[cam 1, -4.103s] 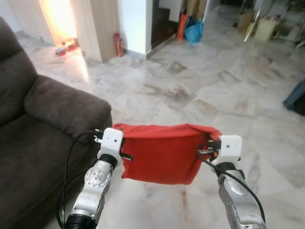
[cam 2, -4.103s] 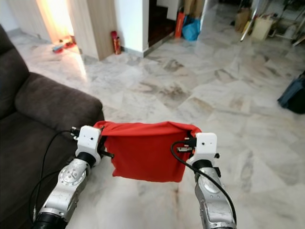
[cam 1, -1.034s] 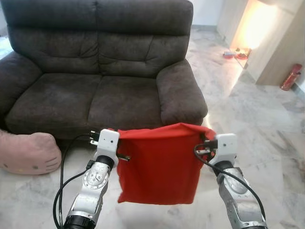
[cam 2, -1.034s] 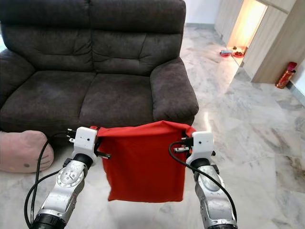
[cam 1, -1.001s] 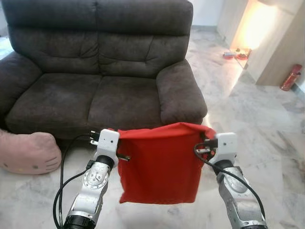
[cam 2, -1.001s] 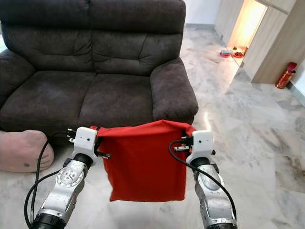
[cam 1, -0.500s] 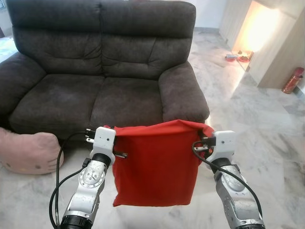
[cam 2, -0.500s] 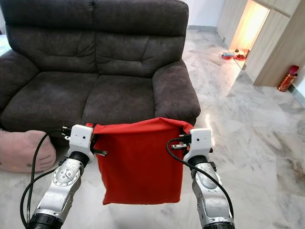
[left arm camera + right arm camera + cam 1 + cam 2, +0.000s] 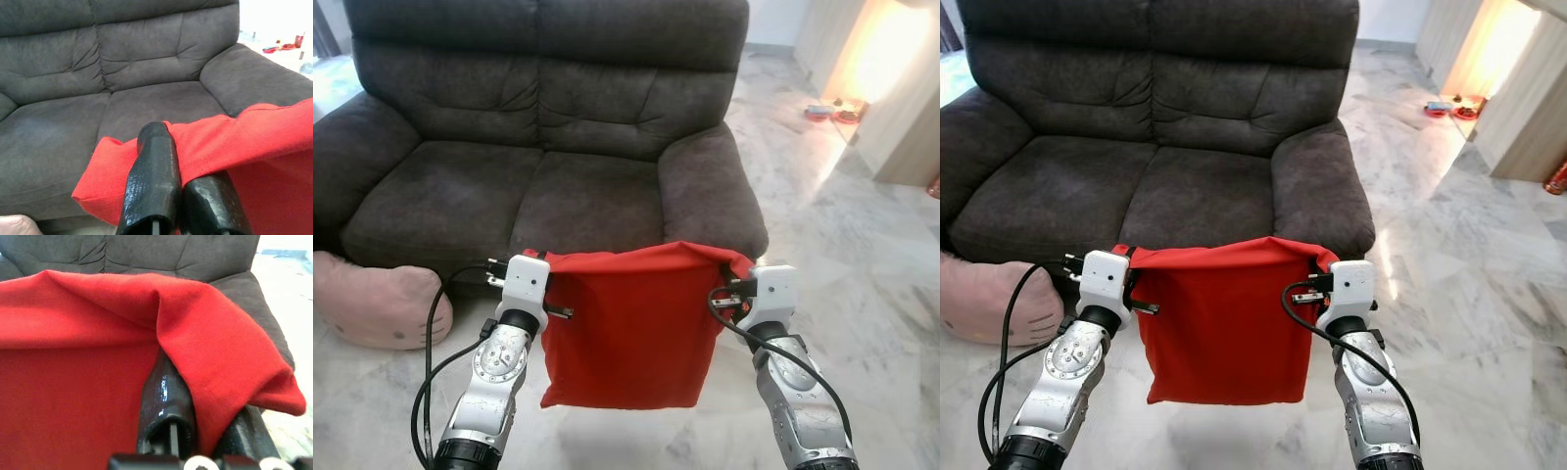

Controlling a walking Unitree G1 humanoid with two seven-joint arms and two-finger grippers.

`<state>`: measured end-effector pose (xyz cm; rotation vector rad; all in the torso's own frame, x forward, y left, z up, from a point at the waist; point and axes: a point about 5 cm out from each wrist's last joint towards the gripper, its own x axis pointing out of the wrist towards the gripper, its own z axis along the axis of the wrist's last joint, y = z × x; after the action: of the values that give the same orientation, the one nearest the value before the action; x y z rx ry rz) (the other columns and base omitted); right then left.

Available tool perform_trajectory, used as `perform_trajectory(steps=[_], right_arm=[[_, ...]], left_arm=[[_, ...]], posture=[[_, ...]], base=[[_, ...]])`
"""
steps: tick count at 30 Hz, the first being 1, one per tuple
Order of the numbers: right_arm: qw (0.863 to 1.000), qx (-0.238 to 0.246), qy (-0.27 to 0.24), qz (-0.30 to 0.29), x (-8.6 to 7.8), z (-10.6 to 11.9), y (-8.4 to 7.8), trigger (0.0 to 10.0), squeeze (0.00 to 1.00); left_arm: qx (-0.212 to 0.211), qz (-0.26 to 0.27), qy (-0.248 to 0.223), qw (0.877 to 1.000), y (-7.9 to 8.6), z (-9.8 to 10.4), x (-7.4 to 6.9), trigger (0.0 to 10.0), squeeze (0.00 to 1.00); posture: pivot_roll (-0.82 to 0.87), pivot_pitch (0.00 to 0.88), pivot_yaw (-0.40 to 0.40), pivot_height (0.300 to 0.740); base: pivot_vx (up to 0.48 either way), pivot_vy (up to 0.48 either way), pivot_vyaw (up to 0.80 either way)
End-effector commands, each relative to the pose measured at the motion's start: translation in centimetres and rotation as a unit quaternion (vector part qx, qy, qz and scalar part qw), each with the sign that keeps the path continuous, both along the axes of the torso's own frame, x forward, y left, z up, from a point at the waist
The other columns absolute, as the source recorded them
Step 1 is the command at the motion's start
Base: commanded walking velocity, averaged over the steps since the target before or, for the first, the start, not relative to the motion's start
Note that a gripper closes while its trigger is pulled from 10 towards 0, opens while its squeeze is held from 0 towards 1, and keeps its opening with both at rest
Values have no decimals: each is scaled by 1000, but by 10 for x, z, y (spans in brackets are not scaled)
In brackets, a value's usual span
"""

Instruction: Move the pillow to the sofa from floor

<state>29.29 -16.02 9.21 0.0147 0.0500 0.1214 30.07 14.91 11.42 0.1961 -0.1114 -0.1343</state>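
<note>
the red pillow [image 9: 631,328] is off the floor, hanging between the left gripper [image 9: 182,196] and right gripper [image 9: 205,428], each clamped on a top corner, before the sofa [image 9: 558,186]; what's left is setting it on the seat.

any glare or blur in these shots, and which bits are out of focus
Left eye view: sharp, with blown-out warm glare at the doorway top right. Left wrist view: overexposed white patch of floor; the black fingers on the red fabric pillow are soft. Right wrist view: fingers blurred, dark grey fabric sofa soft.
</note>
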Motion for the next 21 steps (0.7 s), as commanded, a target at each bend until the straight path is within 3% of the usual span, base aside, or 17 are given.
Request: perform_trajectory(steps=[1,21], right_arm=[[998,-4,-53,-23,4,22,-10,10000,0],[998,3,-56,-24,5,24,-8,10000,0]], left_arm=[[0,7,-67,998,1,27,3,10000,0],[-2,6,-67,998,1,26,3,10000,0]], posture=[[42,14,-63,740],[42,9,-63,740]], base=[[304,0,0],[316,0,0]])
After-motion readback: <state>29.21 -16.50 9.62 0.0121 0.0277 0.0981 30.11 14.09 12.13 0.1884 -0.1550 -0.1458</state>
